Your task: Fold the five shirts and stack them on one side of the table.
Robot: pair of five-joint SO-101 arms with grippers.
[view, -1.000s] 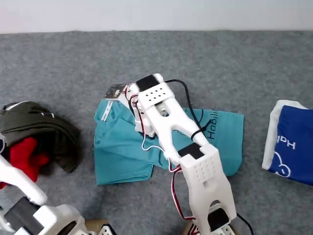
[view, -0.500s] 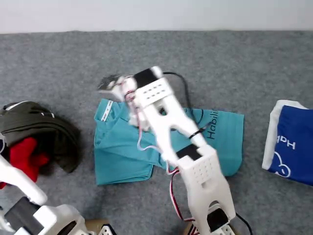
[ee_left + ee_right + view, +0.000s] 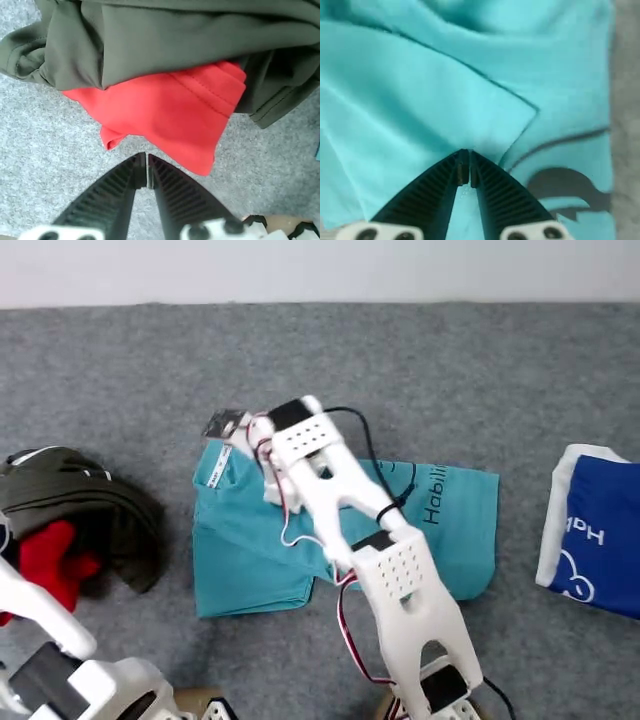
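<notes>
The teal shirt (image 3: 250, 550) lies spread in the middle of the grey table (image 3: 450, 370), partly folded. One slanting crease runs across its left half and dark print shows near its right side. The right arm (image 3: 400, 580) stretches from the near edge across this shirt towards its collar. The right gripper (image 3: 465, 172) points down at the teal cloth with its jaws closed tip to tip. The tips sit right at a creased corner of the fabric, and I cannot tell whether any cloth is caught between them.

At the left edge of the table an olive shirt (image 3: 90, 495) is heaped loosely over a red shirt (image 3: 45, 555), which sticks out from beneath it. The left arm (image 3: 60, 670) stands at the near left corner. The left gripper (image 3: 146, 170) is closed and empty, its tips over bare table just short of the red shirt's hem.

At the right edge lies a folded blue shirt (image 3: 600, 540), well apart from the teal one. A white layer shows along its inner side.
</notes>
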